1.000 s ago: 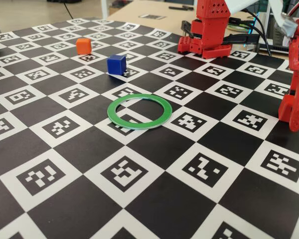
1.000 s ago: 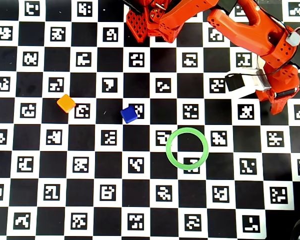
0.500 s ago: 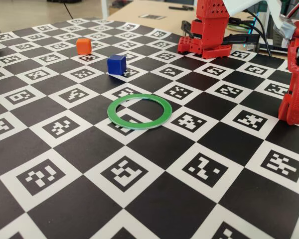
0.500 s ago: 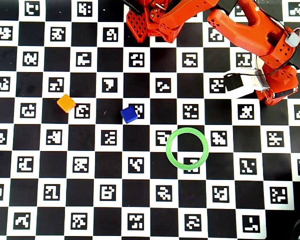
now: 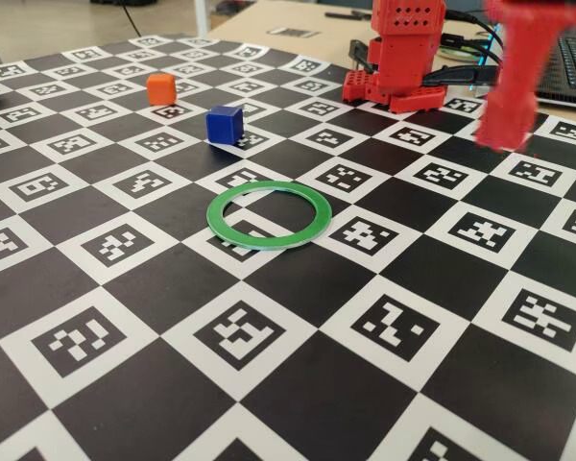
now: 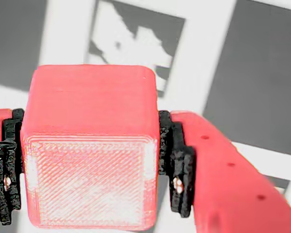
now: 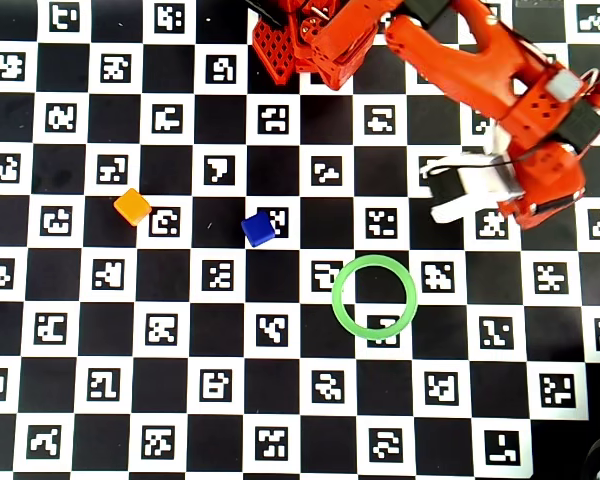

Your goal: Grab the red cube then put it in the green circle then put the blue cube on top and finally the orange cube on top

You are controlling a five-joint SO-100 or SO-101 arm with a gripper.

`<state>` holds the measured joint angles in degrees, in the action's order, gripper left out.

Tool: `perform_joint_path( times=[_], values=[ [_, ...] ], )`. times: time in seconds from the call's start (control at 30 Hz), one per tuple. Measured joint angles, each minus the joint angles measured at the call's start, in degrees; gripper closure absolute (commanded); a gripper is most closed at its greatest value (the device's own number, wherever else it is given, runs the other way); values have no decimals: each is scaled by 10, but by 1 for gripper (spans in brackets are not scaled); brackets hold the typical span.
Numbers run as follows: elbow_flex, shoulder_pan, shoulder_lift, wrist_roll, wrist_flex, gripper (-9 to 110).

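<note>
Blue cube (image 5: 225,124) between orange cube (image 5: 159,88) and green circle (image 5: 268,215).

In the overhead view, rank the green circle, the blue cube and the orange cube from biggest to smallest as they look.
1. green circle, clearly the largest.
2. blue cube and orange cube: they look about the same size, so no ranking between them.

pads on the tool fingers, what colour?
Black pads either side of the red cube; clearest in the wrist view.
</note>
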<state>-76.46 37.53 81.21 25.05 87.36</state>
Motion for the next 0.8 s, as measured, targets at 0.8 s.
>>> perform_joint_path(
  times=[0.8],
  values=[
    [-40, -250, 17, -124, -71, 91]
  ],
)
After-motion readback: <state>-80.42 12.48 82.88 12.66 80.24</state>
